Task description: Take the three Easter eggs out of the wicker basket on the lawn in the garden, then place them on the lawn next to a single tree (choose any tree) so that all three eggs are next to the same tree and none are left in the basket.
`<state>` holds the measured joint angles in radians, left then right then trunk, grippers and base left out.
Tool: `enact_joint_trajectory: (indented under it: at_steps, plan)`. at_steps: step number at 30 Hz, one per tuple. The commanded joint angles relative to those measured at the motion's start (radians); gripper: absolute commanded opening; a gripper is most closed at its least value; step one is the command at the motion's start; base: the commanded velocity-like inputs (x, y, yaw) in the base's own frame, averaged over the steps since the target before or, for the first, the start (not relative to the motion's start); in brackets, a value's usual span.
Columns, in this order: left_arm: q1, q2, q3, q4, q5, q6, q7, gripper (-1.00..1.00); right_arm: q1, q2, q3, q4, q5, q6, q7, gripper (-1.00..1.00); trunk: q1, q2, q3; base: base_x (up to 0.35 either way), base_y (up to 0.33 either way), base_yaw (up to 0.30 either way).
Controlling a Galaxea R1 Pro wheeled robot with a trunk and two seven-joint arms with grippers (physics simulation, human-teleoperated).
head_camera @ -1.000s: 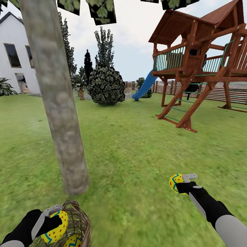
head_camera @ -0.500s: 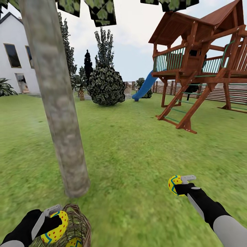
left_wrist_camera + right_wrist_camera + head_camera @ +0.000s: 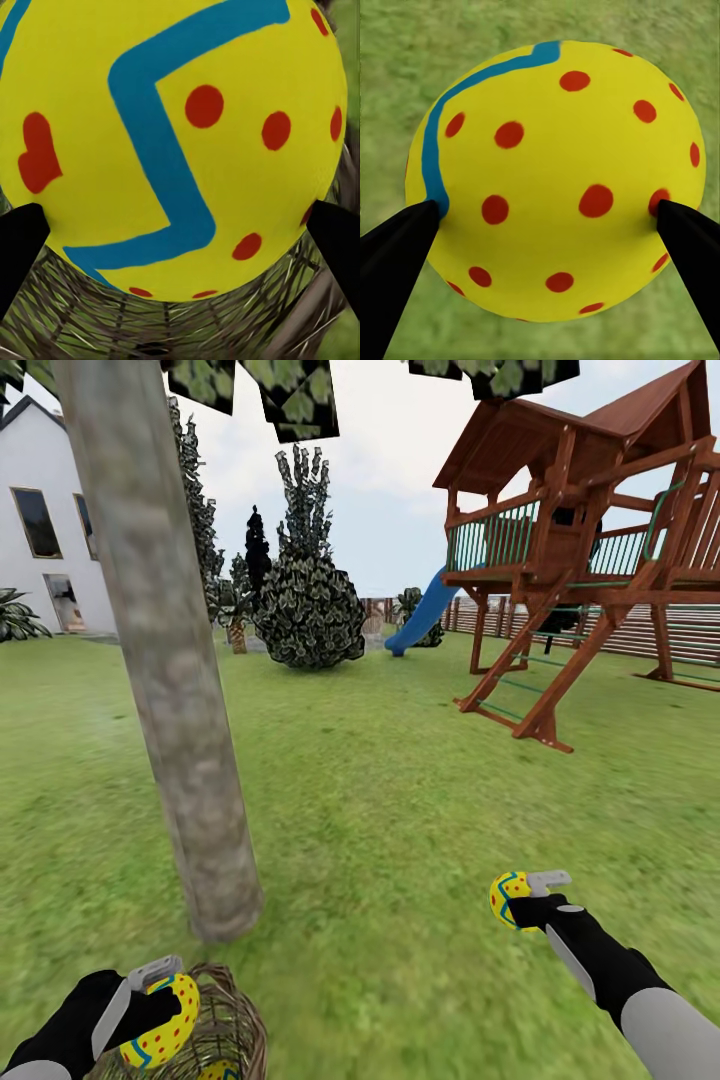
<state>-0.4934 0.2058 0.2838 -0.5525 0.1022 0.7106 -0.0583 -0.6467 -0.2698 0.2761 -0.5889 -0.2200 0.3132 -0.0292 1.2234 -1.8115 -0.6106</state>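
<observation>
One Easter egg [image 3: 160, 1035] is held by the left tool [image 3: 150, 1010] at about 7 o'clock in the head view, directly above the wicker basket [image 3: 225, 1025]. In the left wrist view the same egg [image 3: 172, 142] is seen pinched between two dark fingertips [image 3: 22, 244], one pressed on each flank, with the open weave of the basket [image 3: 150, 330] beneath it. The tool is thus closed only as far as the egg's width allows.

A second Easter egg [image 3: 512, 898] is gripped by the right tool [image 3: 528, 898] at about 5 o'clock in the head view, raised clear of the lawn [image 3: 400, 810]. In the right wrist view this egg [image 3: 556, 180] is clamped between two black fingertips [image 3: 401, 251], with blurred grass [image 3: 405, 67] behind it.

A yellow sliver of a third egg [image 3: 218, 1072] is visible inside the basket at the lower edge of the head view, at roughly 6 to 7 o'clock.

The basket stands on the lawn just in front of the base of the tree [image 3: 165, 660], whose grey-brown trunk rises toward 11 o'clock, with leaves [image 3: 290, 395] at the top edge. The right-hand egg is held well apart from the trunk, toward the 3 o'clock side of it.

Farther off, a round dark bush [image 3: 308, 610] is seen near 12 o'clock, a white house [image 3: 50, 520] at 10 o'clock, and a wooden play tower [image 3: 590, 550] with a blue slide [image 3: 425, 610] at 2 o'clock.
</observation>
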Motion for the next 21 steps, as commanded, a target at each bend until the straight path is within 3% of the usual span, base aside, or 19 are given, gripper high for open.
enact_joint_trajectory:
  at_steps: [1,21]
  plan:
    - [0.0,0.0,0.003,-0.001,0.007,0.006,0.0,-1.0,-0.001,-0.001,0.006,-0.002,-0.008,0.004,-0.003,-1.0,-0.004,0.007,0.002,0.0,0.0,0.0]
    - [0.0,0.0,0.003,-0.001,0.006,0.006,-0.002,-1.0,-0.001,0.0,0.006,-0.001,-0.008,0.004,-0.003,-1.0,-0.077,0.14,0.062,0.0,0.0,0.0]
